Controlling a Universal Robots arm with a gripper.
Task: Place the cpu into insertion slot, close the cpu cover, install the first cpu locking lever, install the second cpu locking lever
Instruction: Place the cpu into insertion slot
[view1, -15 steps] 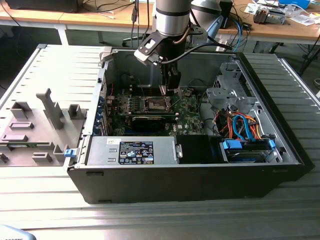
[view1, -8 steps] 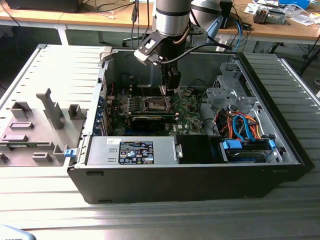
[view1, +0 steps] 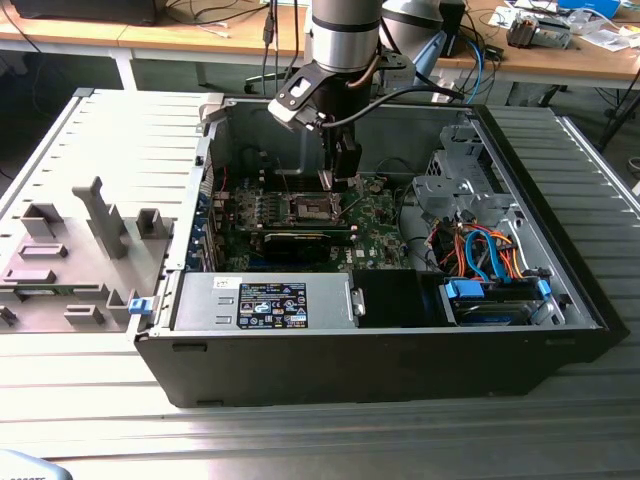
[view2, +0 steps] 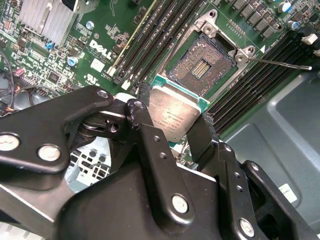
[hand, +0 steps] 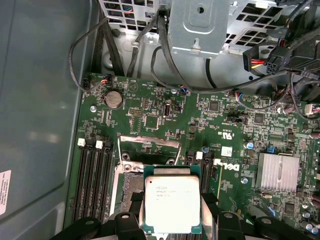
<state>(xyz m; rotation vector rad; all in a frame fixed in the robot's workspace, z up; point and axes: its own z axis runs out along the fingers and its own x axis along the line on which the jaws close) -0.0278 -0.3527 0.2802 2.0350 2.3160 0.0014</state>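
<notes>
The cpu (view2: 172, 116), a flat square chip with a dull silver face and green edge, is clamped between my gripper's (view2: 172, 122) black fingers (view2: 145, 125); it also shows in the first wrist view as the cpu (hand: 172, 202) held by the gripper (hand: 172, 217). The insertion slot (view2: 202, 65) lies open with its dark contact field bare, a short way beyond the chip and apart from it. The cpu cover (hand: 148, 146) stands raised at the slot's (hand: 130, 181) far side. One thin locking lever (view2: 280, 62) sticks out sideways. In the exterior view the gripper (view1: 340, 180) hangs just above the slot (view1: 312, 208).
The green motherboard (view1: 380, 215) sits inside an open black computer case (view1: 300, 370). Long black memory slots (hand: 95, 180) flank the socket. A finned heatsink (hand: 277, 172), loose black cables (hand: 165, 65) and a metal drive cage (view1: 455, 190) stand nearby. A grey fixture plate (view1: 80, 250) lies on the exterior view's left.
</notes>
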